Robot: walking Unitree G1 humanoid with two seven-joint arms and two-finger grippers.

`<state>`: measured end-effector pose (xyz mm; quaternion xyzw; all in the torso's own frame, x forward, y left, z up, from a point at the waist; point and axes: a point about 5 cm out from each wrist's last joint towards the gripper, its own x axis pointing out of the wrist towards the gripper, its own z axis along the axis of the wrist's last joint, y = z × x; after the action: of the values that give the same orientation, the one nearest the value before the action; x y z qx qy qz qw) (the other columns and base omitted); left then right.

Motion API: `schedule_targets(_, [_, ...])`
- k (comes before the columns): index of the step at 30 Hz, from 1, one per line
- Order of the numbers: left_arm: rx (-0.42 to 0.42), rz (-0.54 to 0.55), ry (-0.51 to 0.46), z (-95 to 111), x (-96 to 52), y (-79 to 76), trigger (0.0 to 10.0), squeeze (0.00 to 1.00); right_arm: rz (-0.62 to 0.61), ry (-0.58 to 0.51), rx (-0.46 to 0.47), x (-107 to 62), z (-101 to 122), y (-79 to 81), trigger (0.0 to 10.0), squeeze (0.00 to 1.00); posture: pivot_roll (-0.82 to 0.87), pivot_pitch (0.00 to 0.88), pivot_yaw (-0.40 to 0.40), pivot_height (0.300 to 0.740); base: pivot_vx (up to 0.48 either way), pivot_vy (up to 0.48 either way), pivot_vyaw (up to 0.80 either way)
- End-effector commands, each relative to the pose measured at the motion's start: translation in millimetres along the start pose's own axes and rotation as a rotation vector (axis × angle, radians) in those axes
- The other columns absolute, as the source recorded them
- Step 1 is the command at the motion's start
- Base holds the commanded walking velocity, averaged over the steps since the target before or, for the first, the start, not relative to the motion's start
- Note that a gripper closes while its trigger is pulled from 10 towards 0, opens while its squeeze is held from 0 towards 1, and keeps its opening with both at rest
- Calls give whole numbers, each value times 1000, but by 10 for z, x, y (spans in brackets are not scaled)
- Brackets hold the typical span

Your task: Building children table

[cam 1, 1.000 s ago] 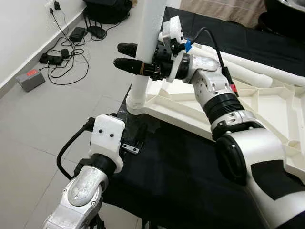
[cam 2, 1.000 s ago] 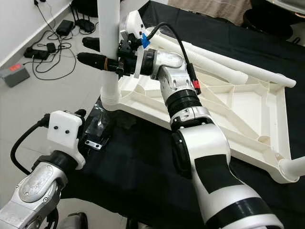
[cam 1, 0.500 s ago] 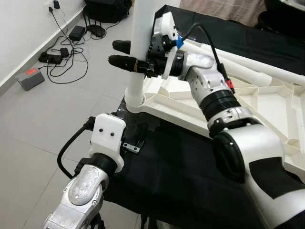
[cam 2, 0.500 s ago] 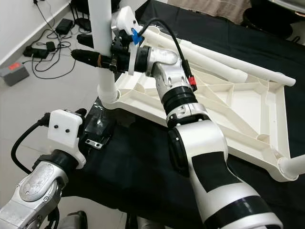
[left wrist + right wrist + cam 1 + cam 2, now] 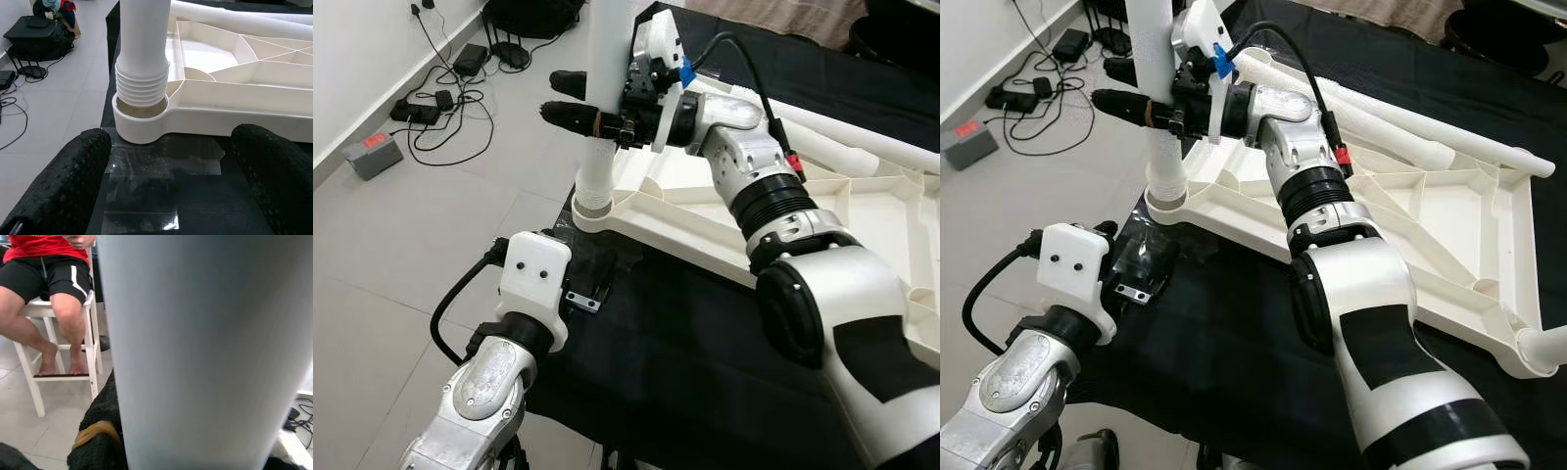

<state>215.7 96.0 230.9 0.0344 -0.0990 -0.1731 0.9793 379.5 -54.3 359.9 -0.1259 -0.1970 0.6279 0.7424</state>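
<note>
Nearest, at lower left, the left arm (image 5: 499, 382) reaches forward over the near edge of a black cloth (image 5: 685, 362). Its left gripper (image 5: 171, 161) hovers low above the cloth with the 2 fingers (image 5: 63, 181) spread wide and holding nothing. Between them and just beyond lie strips of clear tape, flat on the cloth.

Just past the tape sits the corner socket (image 5: 139, 125) of the white tabletop (image 5: 1430, 211), which lies upside down on the cloth with its ribbed underside facing up. A white leg (image 5: 602, 117) stands upright in this near left socket; several ridges of its threaded end (image 5: 142, 90) show above the socket rim.

Higher up, the right arm (image 5: 1322, 196) stretches from lower right to the leg. The right gripper (image 5: 597, 103) is clamped on the leg, with 1 finger (image 5: 570, 115) on each side and the tips projecting to the left.

Farther, 2 more legs (image 5: 1400, 122) lie across the far side of the tabletop.

On the grey floor at far left are a power strip and cables (image 5: 440, 108), a small box with a red display (image 5: 374, 155) by the wall, and a black bag (image 5: 524, 20). Beyond the leg, a person's bare legs (image 5: 44, 318) rest on a white stool (image 5: 63, 352).
</note>
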Motion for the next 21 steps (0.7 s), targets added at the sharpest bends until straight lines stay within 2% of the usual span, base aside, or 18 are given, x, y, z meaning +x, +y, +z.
schedule_targets(1, [-8, 0, 5, 5, -32, -12, 10000, 0, 16, 26, 17, -38, -81, 22, 10000, 0, 72, 339, -165, 740, 0, 0, 0])
schedule_targets(9, [-6, 1, 6, 4, -35, -1, 10000, 0, 21, 40, 30, -77, -106, 19, 10000, 0, 69, 338, -163, 740, 0, 0, 0])
schedule_targets(21, [-5, 3, 1, 18, -26, 6, 10000, 0, 71, 40, 65, -35, -171, 81, 10000, 0, 70, 343, -164, 740, 0, 0, 0])
